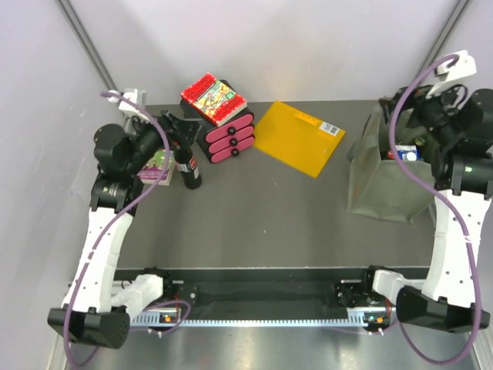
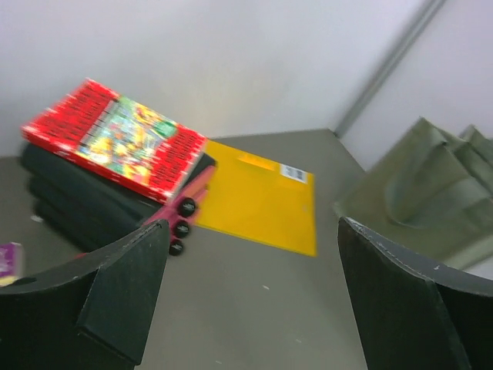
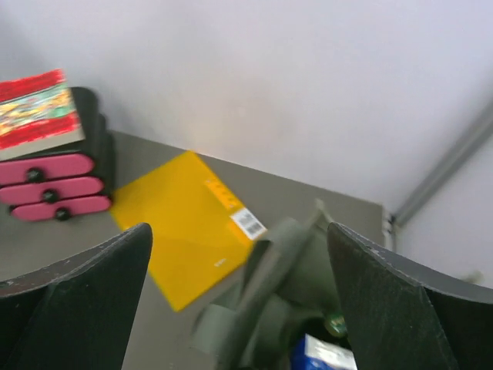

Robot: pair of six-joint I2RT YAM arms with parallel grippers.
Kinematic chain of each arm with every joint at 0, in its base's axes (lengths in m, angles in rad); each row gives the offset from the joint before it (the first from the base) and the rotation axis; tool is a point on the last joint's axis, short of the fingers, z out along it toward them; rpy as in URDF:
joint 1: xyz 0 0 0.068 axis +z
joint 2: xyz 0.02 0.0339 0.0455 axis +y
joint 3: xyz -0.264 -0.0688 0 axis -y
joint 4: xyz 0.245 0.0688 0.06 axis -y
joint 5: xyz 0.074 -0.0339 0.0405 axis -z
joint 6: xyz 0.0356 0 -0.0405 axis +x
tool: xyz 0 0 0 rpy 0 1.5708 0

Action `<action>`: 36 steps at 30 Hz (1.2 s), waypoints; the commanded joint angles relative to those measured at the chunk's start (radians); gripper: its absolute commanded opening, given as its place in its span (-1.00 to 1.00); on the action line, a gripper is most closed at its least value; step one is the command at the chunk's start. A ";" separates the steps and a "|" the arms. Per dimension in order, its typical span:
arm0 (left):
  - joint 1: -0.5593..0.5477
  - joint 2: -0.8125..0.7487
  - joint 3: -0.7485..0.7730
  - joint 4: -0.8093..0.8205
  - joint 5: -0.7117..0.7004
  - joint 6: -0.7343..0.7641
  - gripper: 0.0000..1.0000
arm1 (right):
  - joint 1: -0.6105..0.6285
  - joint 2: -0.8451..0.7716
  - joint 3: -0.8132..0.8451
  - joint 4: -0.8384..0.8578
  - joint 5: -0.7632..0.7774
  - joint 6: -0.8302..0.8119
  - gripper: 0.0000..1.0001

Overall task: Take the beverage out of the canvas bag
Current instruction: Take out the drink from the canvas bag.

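Olive canvas bag [image 1: 385,181] stands at the right of the desk [image 1: 293,208], a blue carton [image 3: 323,353] inside. My right pincer [image 3: 239,231] hovers above its mouth, spread wide and empty; my left pincer [image 2: 253,223] is spread too. Reaching step, I judge: next, lower between the floppy sides and close on the drink.

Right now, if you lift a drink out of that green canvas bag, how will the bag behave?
Probably floppy: the canvas bag has sagging cloth sides, so its mouth may collapse or snag. It may lift or tip with the pull, standing free on the table.
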 commanded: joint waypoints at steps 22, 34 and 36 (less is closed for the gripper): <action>-0.636 0.481 0.227 -0.056 -0.037 -0.026 0.86 | -0.259 0.180 0.110 -0.669 -0.121 -0.397 0.62; -0.648 0.510 0.195 0.010 0.002 -0.024 0.86 | -0.259 0.130 0.015 -0.747 -0.112 -0.509 0.67; -0.648 0.513 0.189 0.016 0.011 -0.021 0.86 | -0.259 0.122 0.005 -0.744 -0.106 -0.514 0.68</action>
